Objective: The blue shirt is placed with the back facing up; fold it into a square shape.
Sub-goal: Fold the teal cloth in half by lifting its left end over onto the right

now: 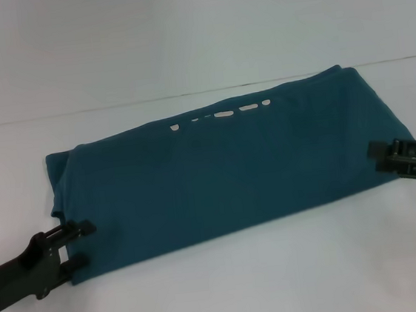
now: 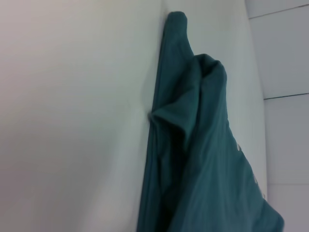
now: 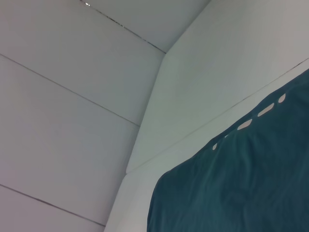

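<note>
Head view shows the blue shirt (image 1: 232, 176) lying on the white tabletop (image 1: 281, 282), already folded into a long band that runs from the left side to the right side and reaches close to the far edge. Small white gaps show in a row along its far fold. The left end effector (image 1: 83, 246) sits at the near left corner of the band, one finger above the cloth edge and one below it, but it is open and not grasping the shirt. The right end effector (image 1: 377, 154) touches the right end of the band; I cannot tell if it is clenched or released. Left wrist view shows bunched folds of the shirt.
</note>
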Available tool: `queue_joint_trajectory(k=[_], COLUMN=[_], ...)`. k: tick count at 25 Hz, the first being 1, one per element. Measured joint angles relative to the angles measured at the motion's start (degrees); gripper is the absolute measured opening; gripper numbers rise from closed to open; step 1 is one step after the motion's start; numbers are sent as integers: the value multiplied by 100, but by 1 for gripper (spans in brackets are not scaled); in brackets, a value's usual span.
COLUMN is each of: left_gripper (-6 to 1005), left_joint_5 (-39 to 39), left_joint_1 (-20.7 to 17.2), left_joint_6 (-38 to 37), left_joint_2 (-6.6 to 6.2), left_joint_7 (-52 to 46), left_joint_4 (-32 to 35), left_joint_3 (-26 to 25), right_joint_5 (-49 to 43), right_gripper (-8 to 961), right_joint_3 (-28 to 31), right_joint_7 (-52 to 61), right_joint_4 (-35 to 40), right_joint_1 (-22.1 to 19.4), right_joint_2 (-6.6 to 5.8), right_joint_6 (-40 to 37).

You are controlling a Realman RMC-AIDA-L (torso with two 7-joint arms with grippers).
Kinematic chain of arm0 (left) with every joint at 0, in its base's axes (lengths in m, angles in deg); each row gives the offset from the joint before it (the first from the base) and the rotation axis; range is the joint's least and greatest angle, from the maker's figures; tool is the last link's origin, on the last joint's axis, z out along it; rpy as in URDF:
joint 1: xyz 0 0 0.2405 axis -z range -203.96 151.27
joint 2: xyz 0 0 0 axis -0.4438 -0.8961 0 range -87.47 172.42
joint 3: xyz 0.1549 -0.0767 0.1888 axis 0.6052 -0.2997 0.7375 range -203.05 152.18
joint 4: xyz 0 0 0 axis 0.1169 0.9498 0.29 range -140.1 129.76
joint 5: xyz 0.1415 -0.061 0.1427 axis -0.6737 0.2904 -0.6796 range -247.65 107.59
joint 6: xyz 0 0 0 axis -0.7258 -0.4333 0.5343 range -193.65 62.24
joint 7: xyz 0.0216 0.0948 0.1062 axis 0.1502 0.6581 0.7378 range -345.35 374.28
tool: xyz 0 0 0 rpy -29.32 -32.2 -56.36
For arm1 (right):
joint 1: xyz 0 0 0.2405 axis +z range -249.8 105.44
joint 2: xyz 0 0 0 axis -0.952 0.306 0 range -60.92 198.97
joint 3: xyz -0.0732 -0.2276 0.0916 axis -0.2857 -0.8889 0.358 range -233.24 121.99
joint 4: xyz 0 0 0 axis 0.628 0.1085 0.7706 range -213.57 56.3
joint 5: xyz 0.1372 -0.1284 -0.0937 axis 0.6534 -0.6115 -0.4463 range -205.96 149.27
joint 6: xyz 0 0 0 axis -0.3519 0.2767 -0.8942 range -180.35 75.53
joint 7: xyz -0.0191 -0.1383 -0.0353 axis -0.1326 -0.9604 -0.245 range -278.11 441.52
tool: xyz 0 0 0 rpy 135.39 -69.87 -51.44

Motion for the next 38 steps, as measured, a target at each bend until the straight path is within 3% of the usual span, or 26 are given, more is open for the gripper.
queue_joint_trajectory(k=[8, 17, 31, 38], left_gripper=[735, 740, 747, 750], left_joint_5=[198, 56, -157, -128], left_joint_1=[123, 773, 884, 844], left_joint_6=[-370, 912, 1329, 1131], left_joint_2=[-57, -76, -81, -81], left_joint_7=[-67, -37, -202, -231], left_joint_4=[375, 43, -143, 182], left_joint_3=[-184, -126, 278, 240], right_joint_5=[19, 4, 1, 7], right_gripper=[759, 760, 759, 759], right_joint_3=[39, 37, 47, 47], right_joint_7=[0, 0, 52, 53], right_joint_4=[0, 0, 0, 0], right_joint_1=[7, 74, 53, 44], right_joint_2=[15, 33, 40, 21], right_joint_6=[-20, 43, 86, 86])
